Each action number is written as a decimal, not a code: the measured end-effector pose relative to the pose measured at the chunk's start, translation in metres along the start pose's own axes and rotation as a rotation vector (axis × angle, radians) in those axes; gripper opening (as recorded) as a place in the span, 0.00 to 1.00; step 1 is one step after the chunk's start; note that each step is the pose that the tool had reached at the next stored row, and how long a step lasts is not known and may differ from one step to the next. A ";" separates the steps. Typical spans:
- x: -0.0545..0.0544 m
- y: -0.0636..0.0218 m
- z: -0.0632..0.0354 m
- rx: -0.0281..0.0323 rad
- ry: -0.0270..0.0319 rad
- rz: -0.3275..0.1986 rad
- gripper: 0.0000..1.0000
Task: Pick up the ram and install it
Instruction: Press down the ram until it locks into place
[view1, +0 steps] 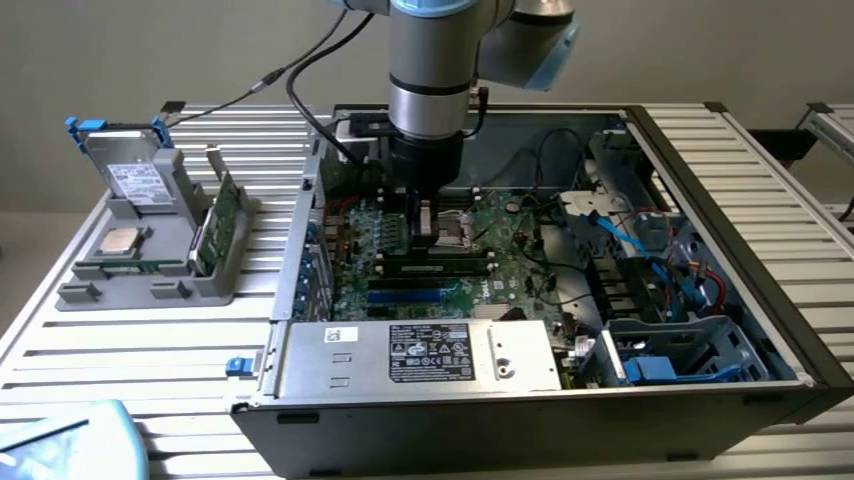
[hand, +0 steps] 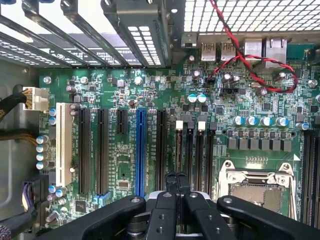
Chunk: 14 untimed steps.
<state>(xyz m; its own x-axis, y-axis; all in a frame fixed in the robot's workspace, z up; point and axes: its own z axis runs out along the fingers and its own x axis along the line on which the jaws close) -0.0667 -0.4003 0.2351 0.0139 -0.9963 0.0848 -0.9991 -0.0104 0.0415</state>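
Ram seated in slot, gripper pressing

Gripper (view1: 430, 232) stands low inside the open computer case (view1: 747, 300), fingers closed together with nothing between them. Ram (view1: 430, 266) lies directly beneath, in a motherboard (hand: 150, 90) slot beside the processor socket (hand: 255, 192); closed fingers apparently serve to push it home.

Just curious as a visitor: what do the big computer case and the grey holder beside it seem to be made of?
Computer case: apparently sheet metal, dull grey, judging by its thin folded edges and perforated rear panel. Grey holder: probably matte plastic, given its blocky moulded look, though that is uncertain.
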 end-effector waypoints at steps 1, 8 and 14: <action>0.000 0.0000 0.0000 -0.0001 0.0001 0.000 0.11; 0.000 -0.0002 0.0035 0.0039 -0.0003 0.000 0.11; -0.001 -0.0003 0.0077 0.0065 0.0004 0.000 0.11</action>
<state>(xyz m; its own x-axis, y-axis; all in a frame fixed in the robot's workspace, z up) -0.0667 -0.4004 0.2274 0.0135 -0.9963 0.0852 -0.9993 -0.0105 0.0350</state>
